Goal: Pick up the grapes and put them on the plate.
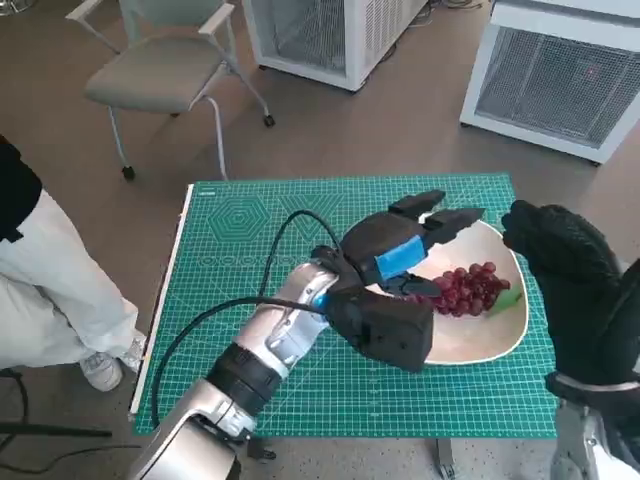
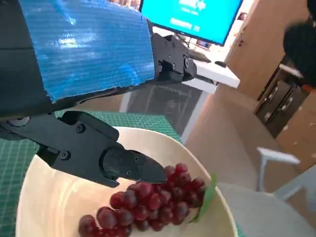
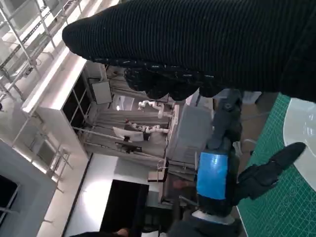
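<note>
1. Grapes are lying in the plate, toward its right side, leaf at the edge. Placement looks done.
2. Left hand hovers over the plate, fingers spread wide and holding nothing. In the left wrist view one finger sits just above the bunch; contact can't be confirmed.
3. Right hand is raised beside the plate's right rim, fingers curled in, nothing in it.
4. Left to do, as I judge it: pull the left hand clear of the plate.

Grapes on plate
</note>
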`<control>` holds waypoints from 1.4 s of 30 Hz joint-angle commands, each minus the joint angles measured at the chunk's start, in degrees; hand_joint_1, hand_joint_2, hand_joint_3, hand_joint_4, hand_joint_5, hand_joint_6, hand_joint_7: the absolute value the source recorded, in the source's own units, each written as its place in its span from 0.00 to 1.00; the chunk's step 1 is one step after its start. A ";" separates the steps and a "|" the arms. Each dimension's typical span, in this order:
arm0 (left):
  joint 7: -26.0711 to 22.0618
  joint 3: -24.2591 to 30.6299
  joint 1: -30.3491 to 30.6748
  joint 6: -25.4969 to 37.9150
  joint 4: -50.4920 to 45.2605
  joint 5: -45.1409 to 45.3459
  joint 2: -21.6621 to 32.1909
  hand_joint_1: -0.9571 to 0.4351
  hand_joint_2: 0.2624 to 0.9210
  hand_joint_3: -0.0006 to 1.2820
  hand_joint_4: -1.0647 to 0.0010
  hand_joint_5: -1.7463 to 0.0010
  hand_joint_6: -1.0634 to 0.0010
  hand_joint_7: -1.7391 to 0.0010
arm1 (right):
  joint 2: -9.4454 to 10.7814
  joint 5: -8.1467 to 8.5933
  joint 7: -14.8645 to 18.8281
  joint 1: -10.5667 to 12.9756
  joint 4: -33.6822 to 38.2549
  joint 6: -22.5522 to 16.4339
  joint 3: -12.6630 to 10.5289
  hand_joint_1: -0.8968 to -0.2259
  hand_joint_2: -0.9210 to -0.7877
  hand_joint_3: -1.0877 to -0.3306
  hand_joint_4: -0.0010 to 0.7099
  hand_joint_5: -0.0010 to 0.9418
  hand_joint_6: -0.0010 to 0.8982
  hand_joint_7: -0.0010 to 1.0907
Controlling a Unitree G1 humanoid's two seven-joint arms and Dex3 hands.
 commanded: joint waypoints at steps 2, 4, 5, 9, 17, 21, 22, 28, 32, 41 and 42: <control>-1.40 2.97 2.18 -2.24 -1.23 -3.75 2.01 0.33 1.00 0.13 0.94 1.00 0.88 1.00 | -0.16 0.47 0.41 1.36 0.74 0.64 0.25 0.85 0.00 0.66 0.67 0.86 0.30 0.88; -1.65 3.77 2.86 -2.36 -1.88 -4.63 2.54 0.34 1.00 0.13 0.94 1.00 0.88 1.00 | -0.20 0.52 0.46 1.36 0.73 0.66 0.25 0.85 0.00 0.66 0.67 0.86 0.30 0.88; -1.79 4.19 3.23 -2.32 -2.28 -5.08 2.77 0.34 1.00 0.13 0.93 0.99 0.88 1.00 | -0.22 0.54 0.48 1.37 0.72 0.67 0.26 0.85 0.00 0.66 0.67 0.86 0.30 0.88; -1.92 5.91 5.03 -2.28 -4.21 -6.76 3.69 0.35 1.00 0.13 0.92 0.99 0.86 0.99 | -0.28 0.62 0.60 1.32 0.80 0.68 0.28 0.85 0.00 0.66 0.67 0.86 0.30 0.88; -5.63 13.66 11.06 -4.61 -6.79 -18.11 4.12 0.35 1.00 0.12 0.85 0.98 0.82 0.98 | -0.16 0.35 0.52 0.98 1.12 0.72 0.62 0.85 0.00 0.65 0.66 0.86 0.30 0.88; -12.09 19.41 13.93 -4.26 -7.16 -29.49 2.25 0.34 1.00 0.11 0.80 0.98 0.78 0.98 | -0.08 0.29 0.49 0.84 1.19 0.77 0.85 0.85 0.00 0.65 0.66 0.87 0.30 0.89; -13.70 20.82 14.60 -3.61 -7.39 -32.29 1.79 0.34 1.00 0.11 0.79 0.98 0.78 0.98 | -0.07 0.30 0.51 0.78 1.25 0.79 0.90 0.85 0.00 0.65 0.66 0.87 0.30 0.89; -19.34 26.35 17.63 0.40 -9.18 -42.78 0.23 0.35 1.00 0.10 0.76 0.99 0.73 0.97 | -0.15 0.57 0.69 0.51 1.56 0.94 0.96 0.85 0.00 0.65 0.66 0.87 0.29 0.89; -20.25 26.92 17.91 1.24 -9.76 -43.61 0.14 0.36 1.00 0.09 0.76 0.99 0.72 0.97 | -0.16 0.60 0.71 0.48 1.60 0.93 0.96 0.85 0.00 0.65 0.66 0.87 0.29 0.89; -27.67 32.03 22.80 1.16 -10.73 -49.61 2.84 0.38 1.00 0.08 0.74 0.99 0.69 0.98 | -0.18 1.29 1.10 -0.26 2.07 1.76 1.36 0.85 0.00 0.65 0.66 0.87 0.29 0.89; -28.03 32.13 23.08 0.98 -10.99 -49.57 3.07 0.38 1.00 0.08 0.74 0.99 0.69 0.98 | -0.20 1.35 1.14 -0.30 2.08 1.84 1.39 0.85 0.00 0.65 0.66 0.87 0.29 0.89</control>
